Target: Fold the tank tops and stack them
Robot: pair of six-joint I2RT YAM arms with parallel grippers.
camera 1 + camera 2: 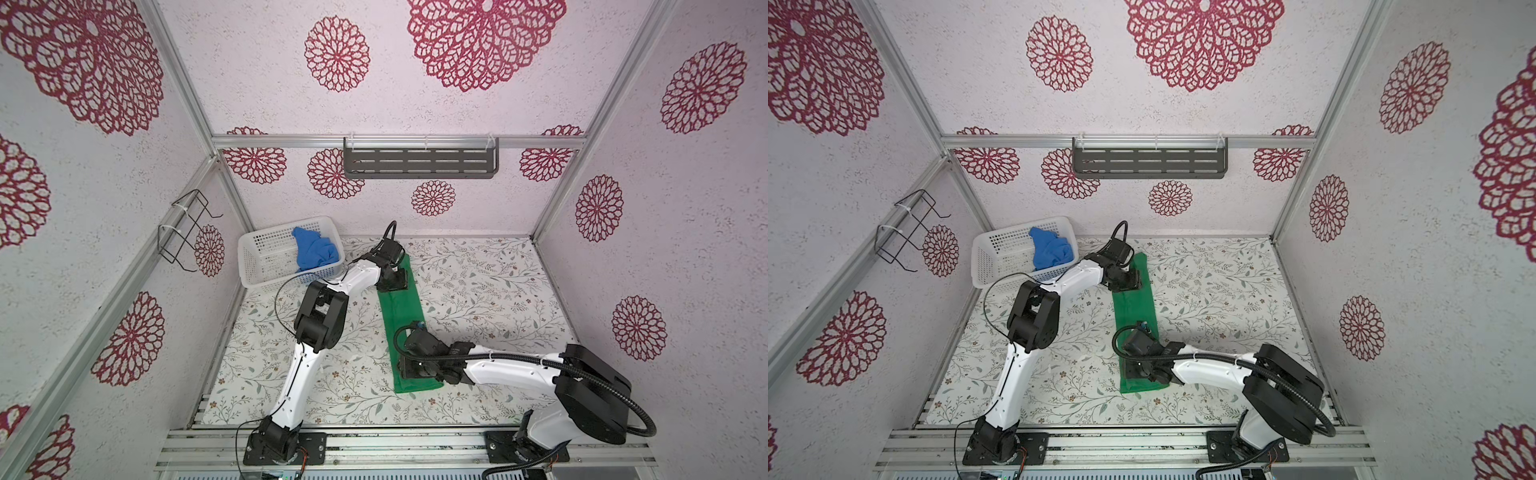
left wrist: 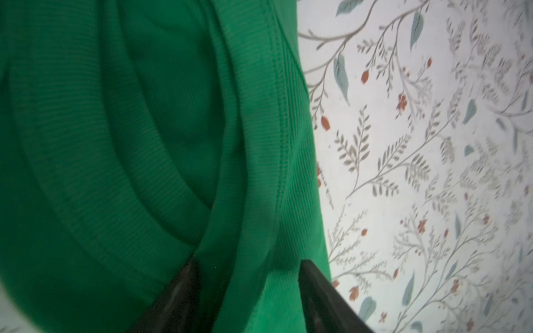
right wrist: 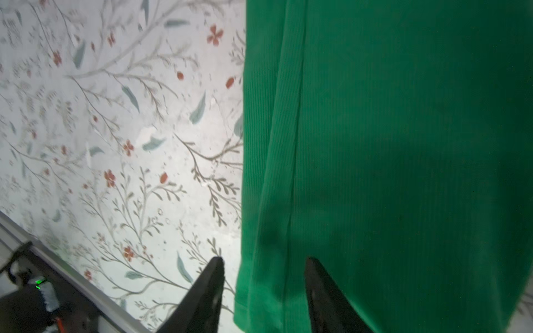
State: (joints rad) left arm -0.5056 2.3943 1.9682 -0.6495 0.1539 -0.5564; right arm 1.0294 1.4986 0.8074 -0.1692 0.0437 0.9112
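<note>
Green tank top (image 1: 402, 316) lies folded into a long strip mid-frame on your floral table (image 1: 490, 291). Your left gripper (image 2: 249, 263) straddles its upper end, jaws apart. Your right gripper (image 3: 264, 261) straddles its lower side edge, jaws also apart. Blue tank top (image 1: 313, 251) sits bunched in the white basket (image 1: 259, 266), left of centre.

Both top views reach me bright and evenly lit, with only faint, soft shadows beside the arms (image 1: 299, 374) on the worktop (image 1: 478, 291). I cannot place the light source. Toward the picture edges the rails (image 1: 178, 83) stay straight. In both wrist views the green top (image 2: 144, 144) is dim and soft-focused near the lens. The worktop beside it looks paler, washed out and slightly blurred.
</note>
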